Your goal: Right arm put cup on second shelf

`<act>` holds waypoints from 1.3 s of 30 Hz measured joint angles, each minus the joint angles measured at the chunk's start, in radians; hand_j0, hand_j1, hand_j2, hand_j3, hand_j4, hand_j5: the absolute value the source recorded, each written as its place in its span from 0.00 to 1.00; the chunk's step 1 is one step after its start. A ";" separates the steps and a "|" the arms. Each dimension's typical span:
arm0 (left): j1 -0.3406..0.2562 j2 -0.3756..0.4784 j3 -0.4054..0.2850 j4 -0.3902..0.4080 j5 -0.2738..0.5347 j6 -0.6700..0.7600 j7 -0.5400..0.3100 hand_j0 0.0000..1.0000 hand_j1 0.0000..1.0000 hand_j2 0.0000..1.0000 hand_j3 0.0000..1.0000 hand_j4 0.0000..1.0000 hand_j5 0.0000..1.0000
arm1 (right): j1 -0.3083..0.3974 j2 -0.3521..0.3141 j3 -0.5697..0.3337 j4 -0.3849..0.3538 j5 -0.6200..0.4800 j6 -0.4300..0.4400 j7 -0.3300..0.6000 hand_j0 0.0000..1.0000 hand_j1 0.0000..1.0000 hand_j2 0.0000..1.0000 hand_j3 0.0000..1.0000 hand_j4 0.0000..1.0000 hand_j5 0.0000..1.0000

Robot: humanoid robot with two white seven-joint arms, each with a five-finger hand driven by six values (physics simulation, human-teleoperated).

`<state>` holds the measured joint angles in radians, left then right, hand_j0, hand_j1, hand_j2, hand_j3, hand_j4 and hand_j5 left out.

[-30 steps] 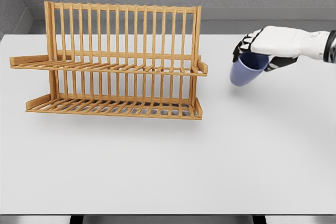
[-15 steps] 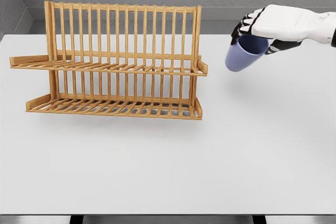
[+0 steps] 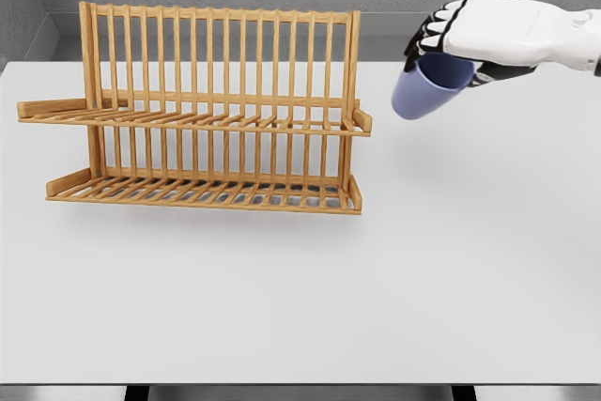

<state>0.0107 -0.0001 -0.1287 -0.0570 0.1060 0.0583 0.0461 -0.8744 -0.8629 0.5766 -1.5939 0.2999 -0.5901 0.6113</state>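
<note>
The table [image 3: 394, 269] fills most of the frame, white and flat, with a grey wall behind it at the top. On its left half stands the rack [image 3: 202, 110], a wooden two-tier thing with upright slats along the back; its upper shelf [image 3: 188, 121] runs across the left-centre, the lower one just beneath, and both are bare.

My right hand [image 3: 470, 39] comes in from the upper right edge, the forearm cut off by the frame. My fingers [image 3: 427, 39] are curled over the rim of the cup [image 3: 423, 89], pinching it from above, so it hangs tilted with its base pointing down and left. It is clear of the table, near the rack's right end but not touching it.

Over the last second the cup has risen and drifted left, from about level with the upper shelf to a little above it. I judge that as the carry toward the shelf well under way: height is gained, and what remains is crossing over the rack's end post and setting down.

My thumb is hidden behind the cup, so I cannot tell how firmly it backs the grip. My left arm is nowhere in the frame.
</note>
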 measured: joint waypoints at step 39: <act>0.000 0.000 0.000 0.000 0.000 0.000 0.000 1.00 1.00 1.00 1.00 1.00 1.00 | -0.048 0.082 -0.026 -0.157 -0.008 0.018 0.000 0.61 0.61 0.61 0.61 0.61 0.61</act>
<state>0.0107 -0.0001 -0.1287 -0.0570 0.1060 0.0583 0.0461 -0.9219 -0.7808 0.5502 -1.7511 0.2914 -0.5724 0.6116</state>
